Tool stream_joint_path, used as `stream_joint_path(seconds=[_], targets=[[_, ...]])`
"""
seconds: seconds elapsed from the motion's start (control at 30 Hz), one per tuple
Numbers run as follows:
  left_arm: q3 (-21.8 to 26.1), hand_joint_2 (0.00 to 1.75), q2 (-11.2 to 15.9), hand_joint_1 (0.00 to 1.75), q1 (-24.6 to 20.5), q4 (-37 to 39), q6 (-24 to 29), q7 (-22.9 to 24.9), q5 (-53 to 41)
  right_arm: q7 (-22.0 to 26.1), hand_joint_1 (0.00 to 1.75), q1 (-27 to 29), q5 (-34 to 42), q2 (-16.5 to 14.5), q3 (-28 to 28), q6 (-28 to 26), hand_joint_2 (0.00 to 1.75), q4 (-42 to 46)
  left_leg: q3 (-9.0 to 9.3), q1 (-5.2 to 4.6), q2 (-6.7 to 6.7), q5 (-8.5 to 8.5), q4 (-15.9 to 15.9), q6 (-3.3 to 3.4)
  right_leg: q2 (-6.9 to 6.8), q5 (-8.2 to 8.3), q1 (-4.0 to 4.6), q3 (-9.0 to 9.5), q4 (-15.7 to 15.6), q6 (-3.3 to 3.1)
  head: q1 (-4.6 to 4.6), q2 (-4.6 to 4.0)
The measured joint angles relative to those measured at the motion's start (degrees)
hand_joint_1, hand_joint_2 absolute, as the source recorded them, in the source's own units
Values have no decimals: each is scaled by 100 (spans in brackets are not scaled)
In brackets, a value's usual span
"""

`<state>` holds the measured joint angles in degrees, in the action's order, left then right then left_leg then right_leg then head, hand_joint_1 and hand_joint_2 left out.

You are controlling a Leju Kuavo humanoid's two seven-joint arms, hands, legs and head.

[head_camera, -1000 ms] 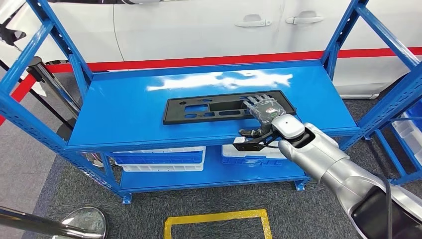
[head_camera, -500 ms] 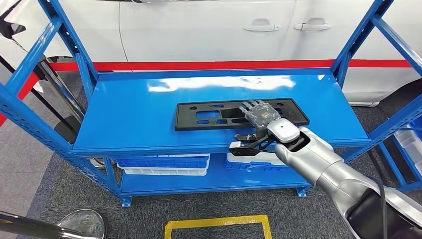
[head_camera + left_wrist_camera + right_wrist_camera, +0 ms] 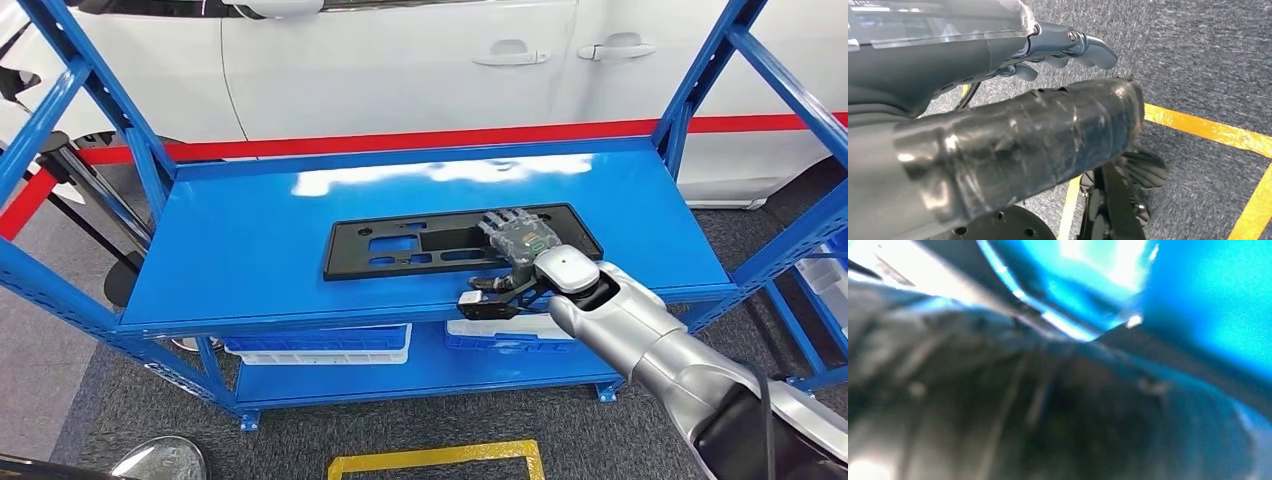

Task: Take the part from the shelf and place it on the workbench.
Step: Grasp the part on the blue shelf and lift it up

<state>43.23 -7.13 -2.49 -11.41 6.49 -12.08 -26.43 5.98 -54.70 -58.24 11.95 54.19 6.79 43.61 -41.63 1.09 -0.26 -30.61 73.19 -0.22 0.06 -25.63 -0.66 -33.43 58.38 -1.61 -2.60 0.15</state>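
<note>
A flat black part (image 3: 400,245) with several cut-outs lies on the top level of the blue shelf (image 3: 250,240). My right hand (image 3: 520,240) rests on the part's right portion, fingers spread flat on top of it. The thumb (image 3: 480,298) sticks out at the shelf's front edge, apart from the part. The right wrist view is blurred, with the blue shelf surface (image 3: 1208,290) close beyond the dark hand. My left hand (image 3: 1058,45) hangs over the grey carpet and holds nothing, its fingers loosely bent.
Blue uprights (image 3: 700,90) frame the shelf at both sides. Two white-and-blue bins (image 3: 320,340) (image 3: 495,335) stand on the lower level. A white car (image 3: 400,60) is close behind the shelf. Yellow tape (image 3: 430,462) marks the carpet in front.
The whole picture has shifted, so the camera has moved. My right hand stays on the right portion of the part, which still lies on the shelf.
</note>
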Motion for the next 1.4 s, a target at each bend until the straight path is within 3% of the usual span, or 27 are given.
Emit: stream_joint_path(seconds=[0.07,0.13,0.27,0.33,0.4,0.47,0.5,0.53,0.57,0.63,0.7,0.77,1.2,1.33,1.4], targets=[[16,0,0,0,3,0,-48,-8,11,69,0,83,100,-30,2,44,0,1,237,8,6,461,-672,12,4,-81,-6,55,45,29,1,0],[52,0,0,0,2,0,-95,-33,34,122,0,131,199,-43,8,98,0,-2,467,-5,4,681,-1226,40,3,-143,9,57,91,79,4,-1],[127,0,-1,0,0,0,-137,-111,50,178,6,172,357,-57,28,98,175,-10,525,-20,-6,658,-1378,133,6,-170,25,42,98,176,9,0],[152,0,-3,0,0,0,-138,-116,45,206,93,183,416,-58,37,85,175,-22,580,3,5,660,-1427,201,5,-324,11,-41,323,226,10,0],[178,0,-2,0,-1,0,-138,-115,25,222,175,211,459,-57,42,73,175,-41,604,8,16,650,-1448,261,2,-658,-9,-378,1012,277,11,0],[203,0,0,0,-4,0,-137,-113,6,227,175,262,489,-56,43,47,175,-57,611,2,20,638,-1447,297,2,-863,-42,-731,1663,336,11,0],[214,0,1,0,-5,0,-136,-110,3,229,175,284,507,-56,43,31,175,-63,620,2,20,631,-1445,305,1,-804,-66,-774,1710,368,11,0],[225,0,1,0,-8,0,-134,-105,-1,231,175,300,523,-55,43,15,175,-68,632,5,17,625,-1440,307,-2,-643,-95,-705,1533,396,11,0],[234,0,-1,0,-7,0,-132,-101,-4,232,175,306,537,-54,43,-3,175,-74,643,8,12,614,-1429,302,-5,-417,-127,-533,1160,424,11,0],[245,0,-2,0,-4,0,-127,-94,-19,232,175,307,545,-50,44,-49,175,-83,640,-8,-5,578,-1379,263,0,-121,-161,-169,381,476,9,0],[249,0,-2,0,-2,0,-120,-91,-38,230,175,305,545,-50,44,-97,175,-86,628,-35,-21,551,-1345,217,11,-99,-142,-29,75,449,4,0],[250,0,-8,0,0,0,-119,-79,-52,227,175,304,541,-49,44,-124,175,-86,643,-35,-24,550,-1357,190,15,-102,-112,-23,69,390,2,-1],[257,0,-58,0,0,0,-149,3,-193,13,175,201,168,120,45,-298,175,74,715,-12,-24,543,-1407,141,18,-126,-86,31,73,337,2,0],[311,175,-59,0,7,0,-264,-155,-142,-253,175,-40,-100,272,45,-136,175,411,699,-13,-24,545,-1404,140,19,-120,-93,18,73,337,2,0],[361,175,-59,0,10,0,-306,-281,-108,-352,175,-269,-225,384,45,63,175,675,690,-14,-24,548,-1403,138,22,-116,-99,7,73,338,2,0]])
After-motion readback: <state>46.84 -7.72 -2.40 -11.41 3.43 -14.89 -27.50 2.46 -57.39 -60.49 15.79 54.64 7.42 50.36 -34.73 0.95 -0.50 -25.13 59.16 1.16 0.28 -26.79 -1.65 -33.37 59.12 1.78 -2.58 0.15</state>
